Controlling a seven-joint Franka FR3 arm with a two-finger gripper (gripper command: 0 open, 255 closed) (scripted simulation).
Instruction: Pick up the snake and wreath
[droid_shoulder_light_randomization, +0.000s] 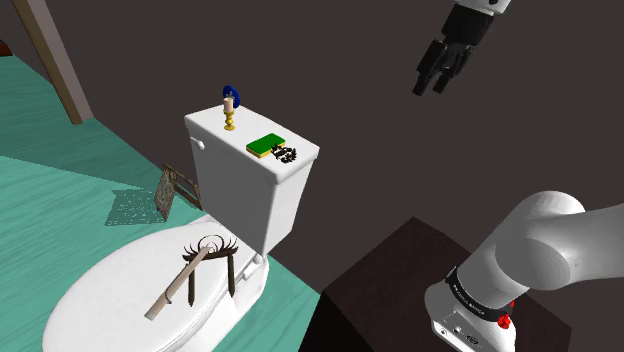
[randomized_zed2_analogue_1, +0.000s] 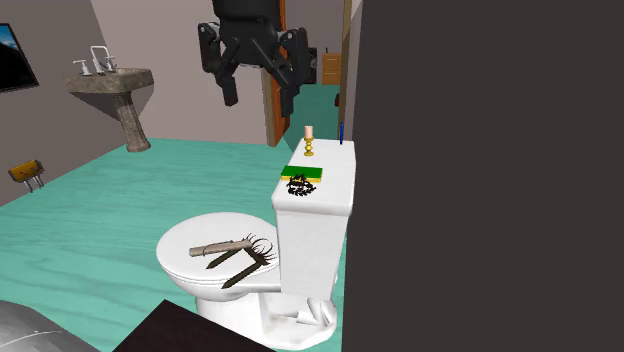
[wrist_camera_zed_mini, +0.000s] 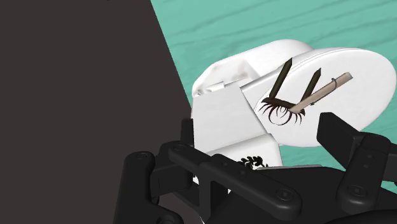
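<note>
Black against the grey wall, your gripper (randomized_zed2_analogue_1: 258, 92) hangs high above the toilet, its two fingers spread wide with nothing between them. The wreath (droid_shoulder_light_randomization: 285, 154), a small dark ring, lies on the white tank lid (droid_shoulder_light_randomization: 210, 125), just beside a green and yellow pad (droid_shoulder_light_randomization: 266, 145). A brass candle holder (droid_shoulder_light_randomization: 230, 115) stands farther along the same lid, with a blue thing (droid_shoulder_light_randomization: 230, 92) right behind it. On the closed seat lid (droid_shoulder_light_randomization: 100, 295) lies a pale rod (droid_shoulder_light_randomization: 175, 288) with dark spikes and curling tendrils; you cannot tell from here whether that is the snake. The second exterior view gives you a pedestal sink (randomized_zed2_analogue_1: 112, 82) across the teal floor (randomized_zed2_analogue_1: 90, 230), while the shoulder view gives you the dark stand (droid_shoulder_light_randomization: 390, 290). In the wrist view the wreath peeks just over the gripper's body.
</note>
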